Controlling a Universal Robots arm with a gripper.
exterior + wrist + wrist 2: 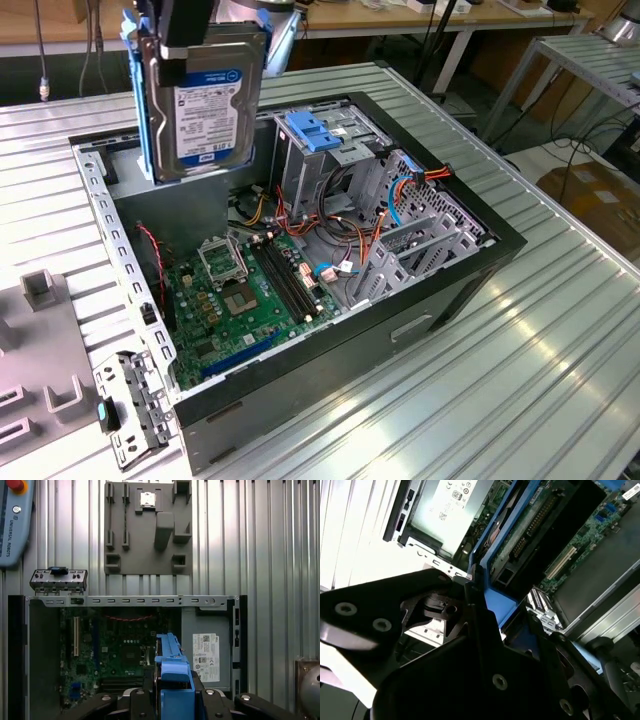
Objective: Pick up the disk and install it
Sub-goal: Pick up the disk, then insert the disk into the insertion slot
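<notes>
Your claw (192, 45) is clamped shut on the disk (207, 105), pinching its top edge across the blue frame (147, 110). The disk hangs upright in the air with its label facing the exterior camera, over the far end of the open case (300, 400) toward the exterior view's left, touching nothing inside. My read is that the edge grip keeps both flat faces free below the fingers for sliding it into a bay.

The drive cage (350, 170) with the blue latch plate (322, 130) sits to the exterior view's right of the disk, apart from it. The motherboard (240, 285) lies lower and nearer. In the first wrist view the power supply (206, 655) sits just beside the line of the held frame, so you're parked over that end. The case rests on the ribbed tabletop (540, 380). The disk isn't installed yet.
</notes>
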